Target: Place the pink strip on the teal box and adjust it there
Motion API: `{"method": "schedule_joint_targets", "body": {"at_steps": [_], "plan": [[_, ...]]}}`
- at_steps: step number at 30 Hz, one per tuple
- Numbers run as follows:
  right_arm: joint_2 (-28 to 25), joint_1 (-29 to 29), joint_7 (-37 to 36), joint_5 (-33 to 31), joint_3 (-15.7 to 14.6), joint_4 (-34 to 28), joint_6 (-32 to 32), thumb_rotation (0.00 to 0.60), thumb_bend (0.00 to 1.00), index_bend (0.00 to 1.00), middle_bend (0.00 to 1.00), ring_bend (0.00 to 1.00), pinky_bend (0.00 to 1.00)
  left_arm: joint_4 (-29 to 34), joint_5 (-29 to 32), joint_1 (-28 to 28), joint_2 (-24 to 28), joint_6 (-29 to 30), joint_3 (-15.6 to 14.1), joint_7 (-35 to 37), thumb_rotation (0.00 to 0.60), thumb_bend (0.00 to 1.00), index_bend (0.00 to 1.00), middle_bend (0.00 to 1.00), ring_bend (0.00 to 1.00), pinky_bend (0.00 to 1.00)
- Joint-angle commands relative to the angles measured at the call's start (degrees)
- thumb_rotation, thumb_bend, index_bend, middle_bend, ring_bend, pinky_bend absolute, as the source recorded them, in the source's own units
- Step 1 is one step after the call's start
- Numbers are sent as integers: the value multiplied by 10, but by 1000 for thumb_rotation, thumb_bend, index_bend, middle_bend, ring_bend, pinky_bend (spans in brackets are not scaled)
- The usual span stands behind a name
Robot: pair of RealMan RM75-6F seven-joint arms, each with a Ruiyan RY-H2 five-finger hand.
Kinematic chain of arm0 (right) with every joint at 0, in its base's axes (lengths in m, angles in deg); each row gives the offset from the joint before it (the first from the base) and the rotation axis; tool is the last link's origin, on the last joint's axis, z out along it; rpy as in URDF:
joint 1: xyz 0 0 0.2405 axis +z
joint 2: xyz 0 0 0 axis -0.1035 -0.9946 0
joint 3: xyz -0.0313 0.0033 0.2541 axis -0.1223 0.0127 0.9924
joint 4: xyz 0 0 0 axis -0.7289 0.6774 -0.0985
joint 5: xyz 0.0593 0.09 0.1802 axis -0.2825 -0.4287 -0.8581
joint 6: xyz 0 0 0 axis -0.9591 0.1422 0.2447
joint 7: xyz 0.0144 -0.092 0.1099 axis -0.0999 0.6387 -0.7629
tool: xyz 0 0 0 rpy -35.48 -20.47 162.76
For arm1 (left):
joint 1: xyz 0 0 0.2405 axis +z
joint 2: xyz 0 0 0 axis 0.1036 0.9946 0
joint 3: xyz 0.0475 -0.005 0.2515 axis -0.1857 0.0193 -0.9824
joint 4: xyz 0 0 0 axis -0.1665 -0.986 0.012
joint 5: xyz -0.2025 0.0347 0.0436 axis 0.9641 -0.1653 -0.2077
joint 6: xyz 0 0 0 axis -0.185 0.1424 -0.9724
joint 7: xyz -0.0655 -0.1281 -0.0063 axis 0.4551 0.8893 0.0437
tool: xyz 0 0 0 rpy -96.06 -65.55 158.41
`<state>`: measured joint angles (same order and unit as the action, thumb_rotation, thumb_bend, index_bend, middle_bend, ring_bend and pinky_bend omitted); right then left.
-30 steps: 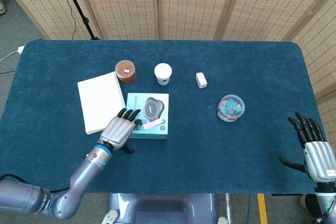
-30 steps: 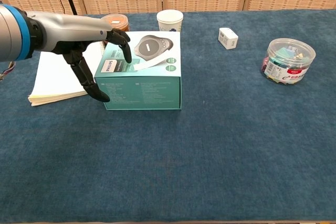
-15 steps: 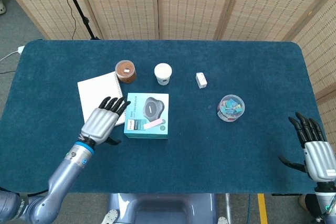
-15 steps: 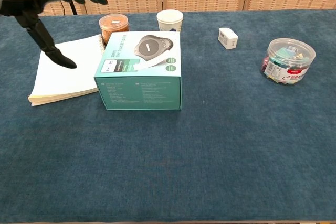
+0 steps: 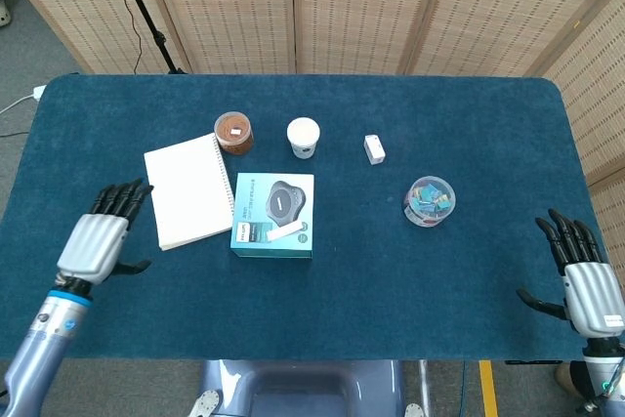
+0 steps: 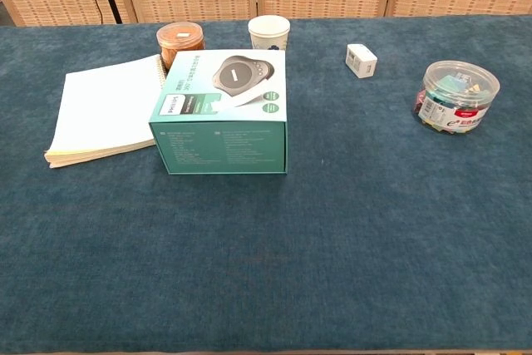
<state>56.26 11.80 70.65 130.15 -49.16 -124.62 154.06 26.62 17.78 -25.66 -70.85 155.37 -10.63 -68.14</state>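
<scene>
My left hand (image 5: 95,241), fingers spread and empty, sits well left of the pink strip (image 5: 286,232) lying diagonally on the teal box (image 5: 252,231).

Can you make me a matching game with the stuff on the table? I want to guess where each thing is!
Things:
1. notebook
2. paper cup
3. strip
4. clear tub

Places:
A. lying on top of the teal box
B. left of the box
C. far to the right of the box
D. behind the box, beside the brown jar

Pairs: 1-B, 2-D, 3-A, 4-C
</scene>
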Motion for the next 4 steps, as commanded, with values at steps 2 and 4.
{"method": "schedule_joint_targets", "body": {"at_steps": [2, 4], "plan": [[2, 1, 2, -1, 0, 2, -1, 600, 0, 0, 0, 0, 0, -96, -69, 96, -12, 62, -34, 110, 600, 0, 0, 0, 0, 0], [2, 1, 2, -1, 0, 3, -2, 600, 0, 0, 0, 0, 0, -117, -79, 118, -18, 74, -37, 132, 600, 0, 0, 0, 0, 0]]}}
